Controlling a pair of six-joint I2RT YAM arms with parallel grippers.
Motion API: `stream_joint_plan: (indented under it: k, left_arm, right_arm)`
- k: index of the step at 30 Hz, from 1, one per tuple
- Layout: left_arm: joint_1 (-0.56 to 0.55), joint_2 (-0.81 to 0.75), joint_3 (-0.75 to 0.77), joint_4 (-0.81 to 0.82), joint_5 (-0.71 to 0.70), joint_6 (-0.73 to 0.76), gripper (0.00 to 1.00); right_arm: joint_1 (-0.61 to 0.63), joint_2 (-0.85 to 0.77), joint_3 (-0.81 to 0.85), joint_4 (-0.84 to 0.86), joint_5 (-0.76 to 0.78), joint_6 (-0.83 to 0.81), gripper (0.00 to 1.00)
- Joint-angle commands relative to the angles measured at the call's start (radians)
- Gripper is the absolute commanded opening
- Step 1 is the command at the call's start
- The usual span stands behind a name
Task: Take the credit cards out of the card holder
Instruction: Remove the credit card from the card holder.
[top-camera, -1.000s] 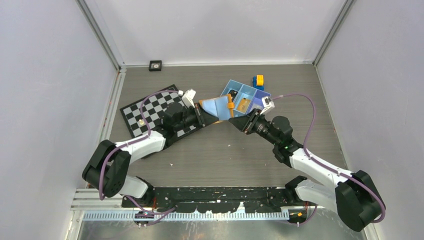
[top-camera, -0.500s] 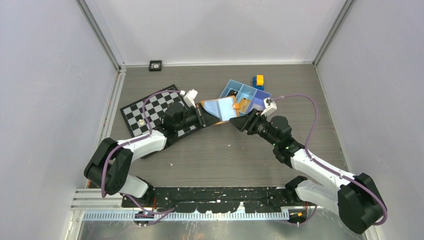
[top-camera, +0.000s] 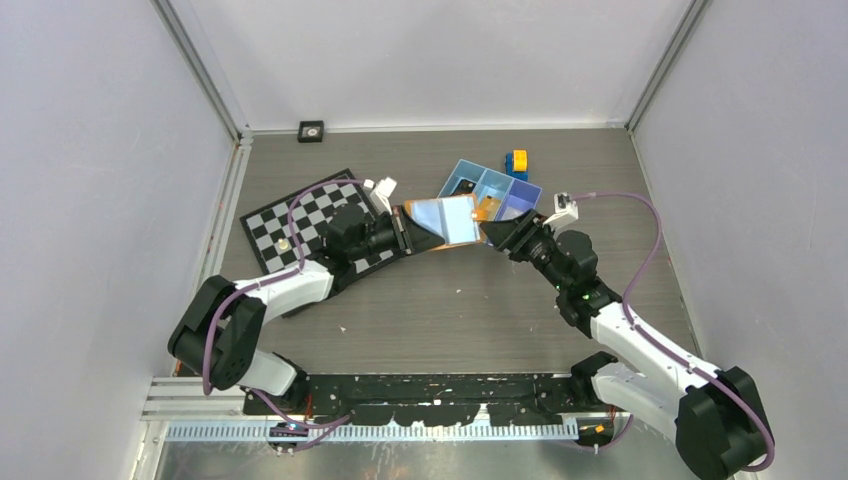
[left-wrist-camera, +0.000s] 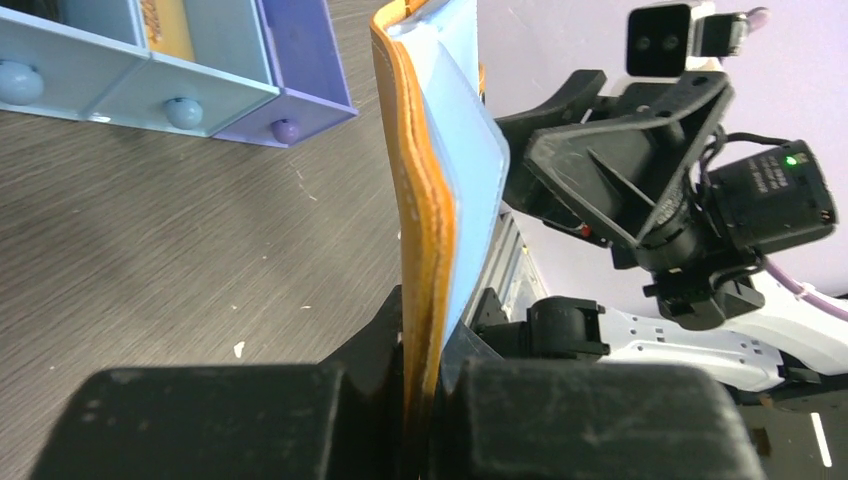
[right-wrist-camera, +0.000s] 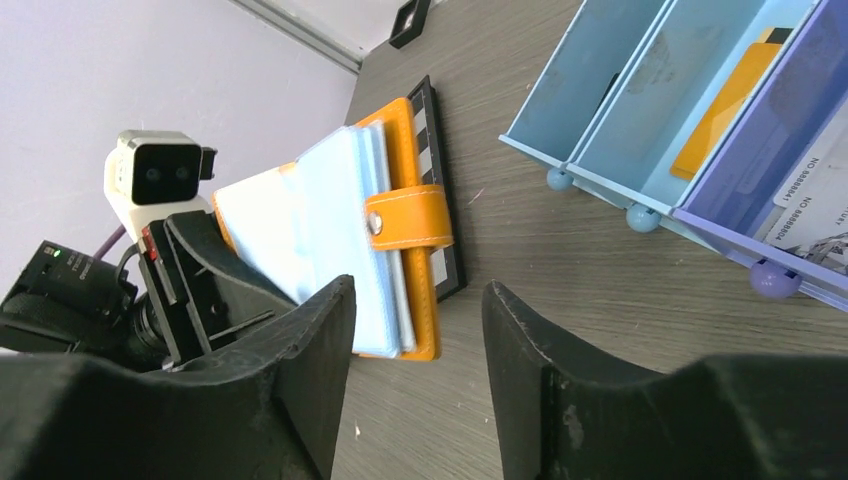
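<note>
Your left gripper (left-wrist-camera: 425, 372) is clenched on the left edge of the card holder (left-wrist-camera: 428, 220) and holds it roughly flat. The orange cover lies on one side of its jaws and the greyish clear sleeves (left-wrist-camera: 472, 165) fan out on the other. Your right gripper (right-wrist-camera: 418, 300) is just beside the holder's free edge, jaws parted with nothing between them and not touching it. The closing tab (right-wrist-camera: 408, 217) hangs loose straight ahead of its fingers. Expect the holder to be light and floppy: the cover bends and the sleeves are thin, soft and probably slick, so a pinch on the film alone would likely slide or only tug the page. The better hold is a card's stiff edge where it shows at a sleeve's mouth, though from here you cannot tell whether any sleeve holds a card. Past the right gripper, off to its side, sits the blue three-compartment tray (right-wrist-camera: 590, 176) — an orange card (right-wrist-camera: 725, 110) lies in its middle bay and a white card (right-wrist-camera: 812, 185) in the purple end bay. Beyond the tray stands the yellow-and-blue block (top-camera: 517, 162).
</note>
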Motion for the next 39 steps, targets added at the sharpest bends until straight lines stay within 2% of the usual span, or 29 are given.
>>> stream_joint_plan:
  k: [1, 7, 12, 20, 34, 39]
  left_arm:
    - [0.003, -0.009, 0.041, 0.127, 0.067, -0.038, 0.0]
    - [0.003, 0.001, 0.044, 0.164, 0.098, -0.059, 0.0]
    - [0.003, 0.019, 0.053, 0.17, 0.11, -0.068, 0.0]
    - [0.003, 0.055, 0.077, 0.13, 0.119, -0.059, 0.0]
    - [-0.043, 0.109, 0.17, -0.073, 0.117, 0.045, 0.0]
    - [-0.042, 0.089, 0.163, -0.087, 0.102, 0.058, 0.0]
  right_arm:
    - [-0.03, 0.006, -0.019, 0.105, -0.031, 0.039, 0.51]
    - [-0.039, 0.079, -0.004, 0.161, -0.116, 0.059, 0.4]
    - [-0.039, 0.146, 0.008, 0.269, -0.246, 0.082, 0.41]
    - [-0.01, 0.175, 0.03, 0.297, -0.303, 0.07, 0.39]
    - [0.066, 0.188, 0.076, 0.236, -0.308, -0.014, 0.36]
    - [0.066, 0.157, 0.075, 0.175, -0.245, -0.036, 0.28]
